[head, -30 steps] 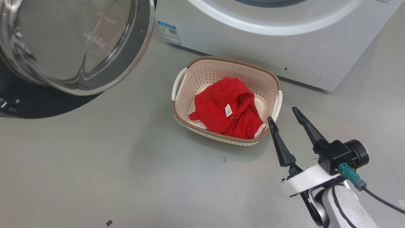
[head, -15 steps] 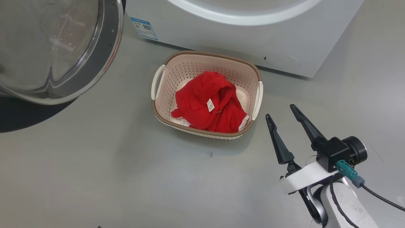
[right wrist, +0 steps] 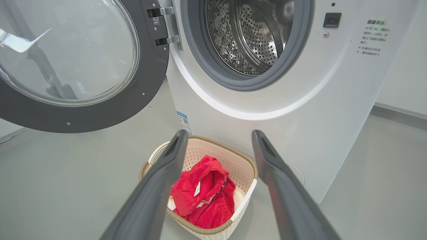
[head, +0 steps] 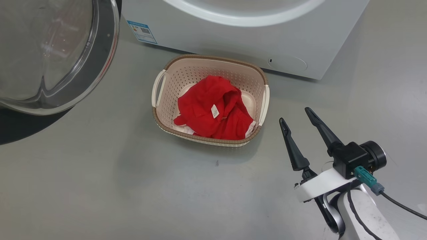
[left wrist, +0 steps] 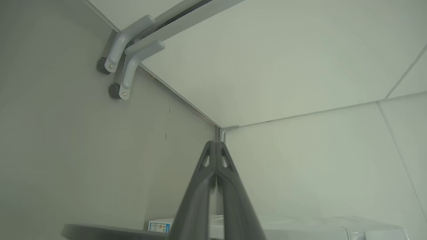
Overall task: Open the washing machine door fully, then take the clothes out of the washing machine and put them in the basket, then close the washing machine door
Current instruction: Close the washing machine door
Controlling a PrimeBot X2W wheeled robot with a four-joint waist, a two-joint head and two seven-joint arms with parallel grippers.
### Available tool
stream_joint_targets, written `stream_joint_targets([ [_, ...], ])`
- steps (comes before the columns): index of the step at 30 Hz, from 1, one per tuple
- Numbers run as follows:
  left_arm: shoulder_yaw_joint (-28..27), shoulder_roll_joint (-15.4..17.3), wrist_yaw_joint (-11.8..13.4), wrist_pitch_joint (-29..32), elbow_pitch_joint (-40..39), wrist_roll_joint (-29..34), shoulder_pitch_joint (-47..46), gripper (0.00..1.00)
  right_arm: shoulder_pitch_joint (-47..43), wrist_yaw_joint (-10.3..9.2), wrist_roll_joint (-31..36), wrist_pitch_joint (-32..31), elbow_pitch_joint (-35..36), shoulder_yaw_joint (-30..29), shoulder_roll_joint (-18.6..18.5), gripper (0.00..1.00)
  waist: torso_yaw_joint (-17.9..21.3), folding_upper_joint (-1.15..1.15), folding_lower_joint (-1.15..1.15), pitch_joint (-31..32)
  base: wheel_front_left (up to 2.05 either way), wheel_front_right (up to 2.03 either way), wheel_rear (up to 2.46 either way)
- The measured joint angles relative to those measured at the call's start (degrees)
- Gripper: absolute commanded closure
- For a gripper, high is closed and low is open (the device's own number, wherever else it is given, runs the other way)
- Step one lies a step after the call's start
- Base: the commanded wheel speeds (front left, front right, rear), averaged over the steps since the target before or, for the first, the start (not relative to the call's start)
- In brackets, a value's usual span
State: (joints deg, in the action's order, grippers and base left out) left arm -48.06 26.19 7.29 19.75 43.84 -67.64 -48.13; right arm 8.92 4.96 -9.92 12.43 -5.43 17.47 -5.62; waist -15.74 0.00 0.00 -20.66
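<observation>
Left of the basket [head: 206,57], the washing machine door [head: 50,56] stands swung wide, so judge closing it the step in hand. Your left gripper [left wrist: 215,144] is pressed together and empty, aimed at a wall corner. The clothes [head: 210,111] lie inside the basket. Just behind it, the washing machine [head: 233,36] shows a bare drum. Right of the basket, your right gripper [head: 294,114] hovers spread and empty, fingers angled toward the machine. Next, get an arm behind the door's rim and push.
</observation>
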Motion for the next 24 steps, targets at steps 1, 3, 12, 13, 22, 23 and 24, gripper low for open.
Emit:
stream_joint_targets([
  [1, 0.01, 0.05, 0.0, 0.43, 0.64, -0.01, -0.24, 1.0, 0.01, -0.01, 0.0, 0.01, -0.05, 0.0, 0.03, 0.0, 0.07, 0.0, 0.0, 0.05, 0.0, 0.0, 0.0],
  [3, 0.04, 0.38, 0.0, 0.94, 2.14, 0.0, -0.87, 1.0, 0.01, -0.01, 0.0, 0.07, -0.18, 0.01, 0.05, 0.0, 0.19, 0.0, 0.0, 0.15, 0.0, 0.0, 0.0],
  [12, 0.11, 1.96, 0.0, 3.65, 10.16, 1.04, -2.82, 1.0, 0.01, -0.07, 0.0, 0.51, -0.52, 0.03, 0.11, 0.0, 0.63, 0.0, 0.0, 0.53, 0.0, 0.0, 0.0],
  [13, 0.24, 2.33, 0.0, 3.98, 10.63, 1.2, -3.26, 1.0, 0.02, -0.07, 0.0, 0.52, -0.53, 0.03, 0.11, 0.0, 0.66, 0.0, 0.0, 0.55, 0.0, 0.0, 0.0],
  [22, 2.24, 2.92, 0.0, 7.89, 14.02, 1.82, -6.3, 1.0, 0.02, -0.13, 0.0, 0.57, -0.6, 0.07, 0.2, 0.0, 0.89, 0.0, 0.0, 0.51, 0.0, 0.0, 0.0],
  [23, 2.49, 3.02, 0.0, 8.28, 14.21, 1.97, -6.55, 1.0, 0.02, -0.13, 0.0, 0.57, -0.62, 0.08, 0.2, 0.0, 0.91, 0.0, 0.0, 0.48, 0.0, 0.0, 0.0],
  [24, 2.75, 3.14, 0.0, 8.55, 14.46, 2.15, -6.82, 1.0, 0.02, -0.13, 0.0, 0.57, -0.65, 0.09, 0.21, 0.0, 0.93, 0.0, 0.0, 0.47, 0.0, 0.0, 0.0],
])
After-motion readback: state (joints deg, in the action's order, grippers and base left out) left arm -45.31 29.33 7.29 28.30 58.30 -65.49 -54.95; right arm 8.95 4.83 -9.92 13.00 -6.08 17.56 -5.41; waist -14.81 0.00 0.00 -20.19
